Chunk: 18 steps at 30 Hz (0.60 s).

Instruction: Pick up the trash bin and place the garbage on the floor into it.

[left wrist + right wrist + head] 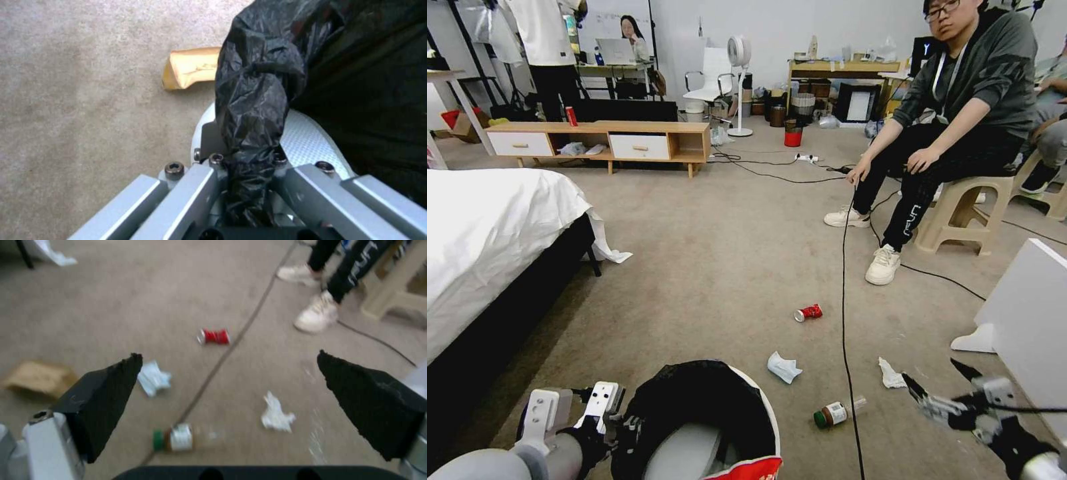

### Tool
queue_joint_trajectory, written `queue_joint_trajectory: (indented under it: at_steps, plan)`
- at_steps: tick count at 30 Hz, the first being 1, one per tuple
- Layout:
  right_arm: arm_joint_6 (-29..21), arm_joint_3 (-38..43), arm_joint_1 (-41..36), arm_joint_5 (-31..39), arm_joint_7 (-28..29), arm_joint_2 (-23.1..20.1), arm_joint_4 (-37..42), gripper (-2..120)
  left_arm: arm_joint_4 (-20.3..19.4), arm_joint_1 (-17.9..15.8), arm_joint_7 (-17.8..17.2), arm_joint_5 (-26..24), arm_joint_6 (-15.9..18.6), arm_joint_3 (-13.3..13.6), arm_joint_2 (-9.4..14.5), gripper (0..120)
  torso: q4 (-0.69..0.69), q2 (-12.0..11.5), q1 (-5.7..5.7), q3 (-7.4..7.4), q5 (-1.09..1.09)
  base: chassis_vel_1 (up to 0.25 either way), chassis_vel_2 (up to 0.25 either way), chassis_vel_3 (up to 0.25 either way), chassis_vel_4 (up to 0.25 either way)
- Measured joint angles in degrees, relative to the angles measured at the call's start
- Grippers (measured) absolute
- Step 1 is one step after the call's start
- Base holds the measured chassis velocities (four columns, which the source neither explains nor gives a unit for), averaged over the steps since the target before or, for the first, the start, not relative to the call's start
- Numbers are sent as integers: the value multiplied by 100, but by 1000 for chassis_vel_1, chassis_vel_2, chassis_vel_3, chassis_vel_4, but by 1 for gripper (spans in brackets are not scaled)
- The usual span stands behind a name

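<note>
Our left tool (617,417) sits at the lower left of the head view, closed on the rim of the trash bin (764,413), which fills the bottom middle. A red packet (747,469) lies inside it already. Our right tool (934,393) hangs at the lower right with its black fingers spread wide and nothing in them. On the floor (707,267) in the middle we see a crushed red can (808,312), two white tissues (783,367) (890,375) and a green-capped bottle (835,413), with a black cable (844,280) running down between them.

In the left wrist view the left tool (249,186) pinches a bunch of the black bag (262,100) at the bottom middle. A brown paper bag (191,68) lies on the carpet in the upper middle.

In the right wrist view the two black fingers (106,396) stand far apart at the left and right. The bottle (178,439) is at the bottom middle, a tissue (276,413) to its right, the can (214,336) higher up.

We think the bottle is hard and round, so it may roll; taking it across its middle looks best. The tissues are soft and light, and the bag is thin and may slip.
</note>
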Motion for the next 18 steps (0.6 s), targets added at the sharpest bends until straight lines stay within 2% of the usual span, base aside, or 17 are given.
queue_joint_trajectory:
  at_steps: [2,8,18]
  plan:
    - [83,-82,-76,-325,-37,195,-120,100,17,-18,26,10,0,4,-2,1,-1,0,0,0,1,0,0,0,0]
    - [105,-263,-39,-508,-61,387,-242,100,35,-44,54,0,0,4,13,1,0,0,0,0,0,0,0,0,0]
    - [-616,-887,718,-559,227,566,-756,100,94,-119,63,48,0,171,-66,1,0,0,0,1,0,0,0,0,0]
